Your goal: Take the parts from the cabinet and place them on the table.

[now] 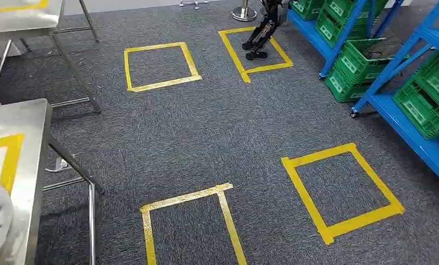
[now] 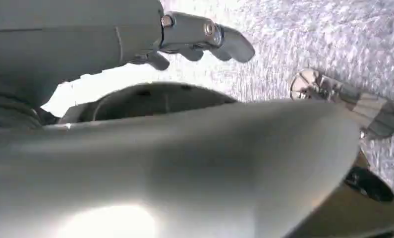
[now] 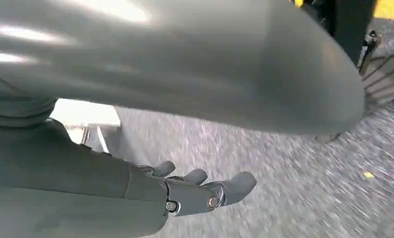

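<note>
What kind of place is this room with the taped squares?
Probably a workshop or a robot test area. Blue shelves hold green crates, steel tables stand on grey carpet, and yellow tape squares mark spots on the floor.

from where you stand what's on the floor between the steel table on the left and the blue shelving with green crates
In the head view, grey carpet with yellow tape squares lies between the steel table and the blue shelving.

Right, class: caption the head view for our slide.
Yellow tape squares mark grey carpet between steel tables and blue shelving holding green crates.
</note>
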Controlling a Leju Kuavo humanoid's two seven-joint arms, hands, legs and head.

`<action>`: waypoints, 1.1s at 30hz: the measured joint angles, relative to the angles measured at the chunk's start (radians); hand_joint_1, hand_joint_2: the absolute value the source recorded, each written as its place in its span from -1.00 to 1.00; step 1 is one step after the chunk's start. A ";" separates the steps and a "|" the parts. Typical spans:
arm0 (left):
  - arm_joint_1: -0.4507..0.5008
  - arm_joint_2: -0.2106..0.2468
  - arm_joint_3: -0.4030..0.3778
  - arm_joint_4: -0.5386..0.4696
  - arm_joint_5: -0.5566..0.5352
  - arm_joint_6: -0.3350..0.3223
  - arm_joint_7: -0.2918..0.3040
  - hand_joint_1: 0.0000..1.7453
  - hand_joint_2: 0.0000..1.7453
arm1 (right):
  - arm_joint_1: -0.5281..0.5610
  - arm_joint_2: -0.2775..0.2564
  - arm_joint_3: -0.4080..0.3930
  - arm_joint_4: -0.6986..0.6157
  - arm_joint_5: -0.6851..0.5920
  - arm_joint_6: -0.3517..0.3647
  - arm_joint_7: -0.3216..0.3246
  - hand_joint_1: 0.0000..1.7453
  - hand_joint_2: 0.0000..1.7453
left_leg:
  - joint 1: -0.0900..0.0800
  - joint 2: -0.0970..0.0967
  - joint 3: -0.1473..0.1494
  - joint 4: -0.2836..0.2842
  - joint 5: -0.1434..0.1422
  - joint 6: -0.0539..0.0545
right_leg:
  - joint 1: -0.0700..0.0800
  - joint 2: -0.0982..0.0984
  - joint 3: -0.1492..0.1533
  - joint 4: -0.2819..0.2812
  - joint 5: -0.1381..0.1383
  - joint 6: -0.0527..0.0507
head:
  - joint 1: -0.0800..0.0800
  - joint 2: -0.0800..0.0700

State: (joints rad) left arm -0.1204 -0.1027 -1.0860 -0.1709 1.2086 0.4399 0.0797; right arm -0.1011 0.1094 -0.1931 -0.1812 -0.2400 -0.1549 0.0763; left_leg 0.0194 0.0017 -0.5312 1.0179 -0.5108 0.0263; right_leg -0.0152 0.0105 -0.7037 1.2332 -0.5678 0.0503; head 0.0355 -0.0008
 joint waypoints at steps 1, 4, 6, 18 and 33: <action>0.001 0.003 -0.001 0.000 -0.003 0.000 -0.001 -1.00 -1.00 | 0.001 0.006 0.001 0.000 -0.002 0.003 0.003 -1.00 -1.00 | -0.004 0.018 0.000 0.000 -0.002 0.002 | 0.000 -0.001 -0.031 0.066 -0.023 -0.001 | 0.003 0.000; -0.002 0.008 -0.007 0.000 0.003 -0.002 -0.023 -1.00 -1.00 | 0.006 0.022 0.004 0.000 -0.022 -0.001 0.016 -1.00 -1.00 | -0.014 0.060 0.003 0.000 -0.007 0.008 | 0.006 -0.004 0.001 0.014 0.031 -0.016 | 0.007 0.000; -0.005 0.010 -0.009 -0.003 0.004 -0.003 -0.027 -1.00 -1.00 | 0.007 0.027 0.004 0.000 -0.029 -0.006 0.019 -1.00 -1.00 | -0.016 0.081 0.010 0.000 -0.012 0.007 | 0.027 -0.053 0.099 -0.170 0.107 -0.043 | 0.008 0.000; -0.007 0.020 -0.050 -0.009 -0.043 -0.022 -0.010 -1.00 -1.00 | 0.006 0.046 0.004 0.001 -0.057 -0.043 0.033 -1.00 -1.00 | -0.002 0.002 -0.130 0.275 -0.112 -0.037 | 0.024 0.037 0.154 -0.257 0.119 -0.070 | -0.022 0.000; 0.004 0.015 -0.064 -0.012 -0.005 -0.158 -0.048 -1.00 -1.00 | 0.004 -0.023 0.004 0.000 -0.056 -0.059 -0.129 -1.00 -1.00 | -0.010 0.045 -0.009 0.009 -0.002 0.009 | 0.005 0.000 -0.034 0.084 -0.029 -0.003 | 0.006 0.000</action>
State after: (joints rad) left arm -0.1161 -0.0874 -1.1505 -0.1831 1.2039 0.2819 0.0321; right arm -0.0972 0.0866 -0.1892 -0.1812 -0.2964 -0.2140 -0.0526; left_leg 0.0090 0.0471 -0.5400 1.0264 -0.5130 0.0349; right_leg -0.0100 0.0103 -0.7382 1.3171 -0.5970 0.0474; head 0.0416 -0.0008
